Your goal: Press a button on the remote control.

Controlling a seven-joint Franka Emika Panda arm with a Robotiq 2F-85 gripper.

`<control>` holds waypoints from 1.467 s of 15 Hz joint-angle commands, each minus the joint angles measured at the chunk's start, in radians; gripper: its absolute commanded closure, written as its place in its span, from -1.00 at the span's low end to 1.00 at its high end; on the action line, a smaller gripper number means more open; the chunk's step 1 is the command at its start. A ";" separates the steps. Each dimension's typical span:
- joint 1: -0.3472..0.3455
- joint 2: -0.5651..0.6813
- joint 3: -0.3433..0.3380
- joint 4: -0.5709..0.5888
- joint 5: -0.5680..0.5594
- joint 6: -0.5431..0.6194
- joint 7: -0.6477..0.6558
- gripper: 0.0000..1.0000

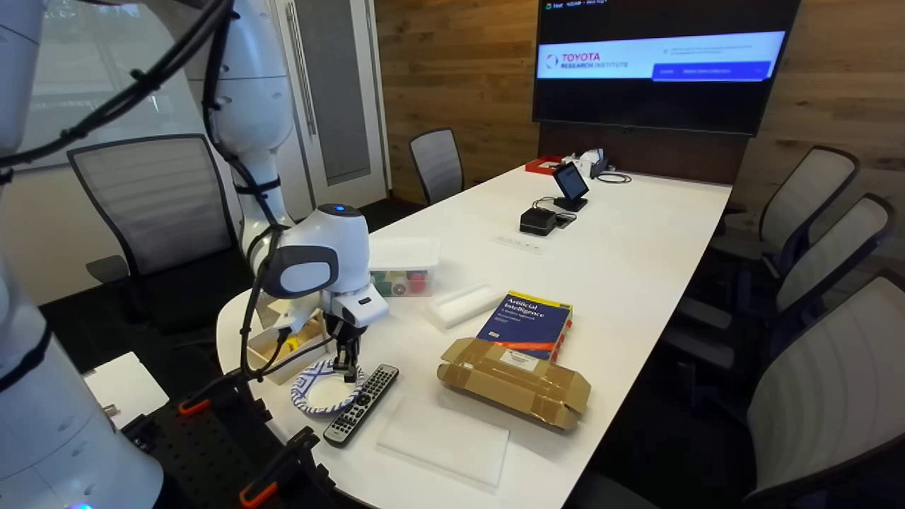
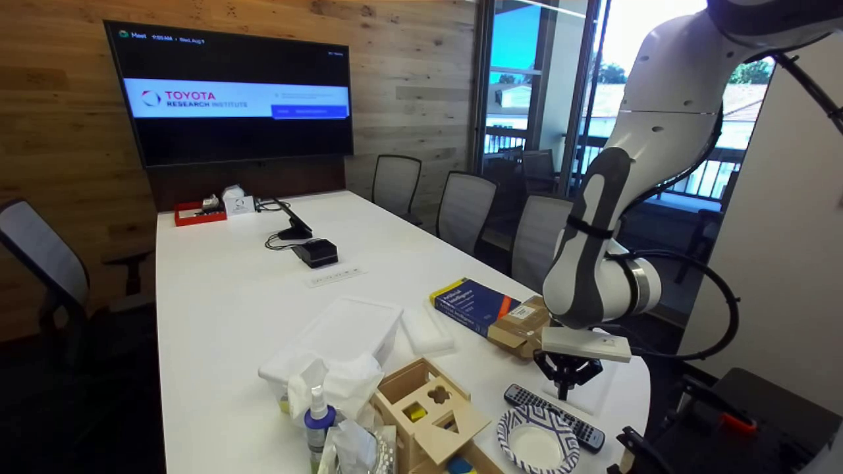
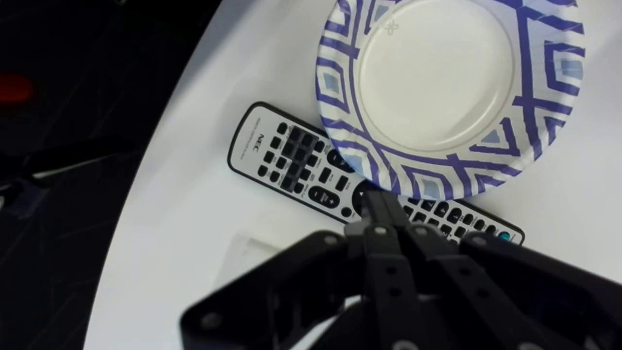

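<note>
The remote control [image 3: 250, 137] is a slim oblong with a silver-grey face, a black edge and rows of dark buttons. It lies flat on the white table and also shows in both exterior views [image 1: 362, 405] [image 2: 586, 432]. The rim of a blue-and-white patterned plate [image 3: 335, 85] overlaps its long side and hides some buttons. My gripper [image 3: 381, 194] is shut with its fingers together and nothing between them. It points down over the middle of the remote, near the round pad, as the exterior views [image 1: 346, 377] [image 2: 563, 395] also show. I cannot tell whether the fingertips touch it.
The plate [image 1: 304, 399] stands beside the remote. A wooden shape box [image 2: 415, 388], a lidded plastic bin [image 1: 406, 258], a cardboard package [image 1: 509, 389], a blue book [image 1: 527, 325] and a white foam sheet [image 1: 445, 442] lie around. A spray bottle [image 2: 319, 421] stands near the box.
</note>
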 commanded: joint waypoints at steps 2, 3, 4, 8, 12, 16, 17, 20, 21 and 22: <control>-0.002 0.073 0.009 0.040 0.040 0.057 -0.012 1.00; -0.007 0.085 0.014 0.046 0.044 0.063 -0.013 1.00; -0.014 0.097 0.019 0.052 0.047 0.067 -0.015 1.00; -0.026 0.139 0.030 0.080 0.055 0.076 -0.021 1.00; -0.011 0.163 0.014 0.100 0.056 0.069 -0.014 1.00; -0.018 0.183 0.014 0.119 0.053 0.065 -0.020 1.00; -0.017 0.189 0.012 0.126 0.052 0.063 -0.021 1.00; -0.010 0.205 0.002 0.146 0.049 0.054 -0.021 1.00; -0.008 0.208 -0.002 0.151 0.049 0.053 -0.021 1.00; -0.005 0.212 -0.007 0.156 0.049 0.053 -0.020 1.00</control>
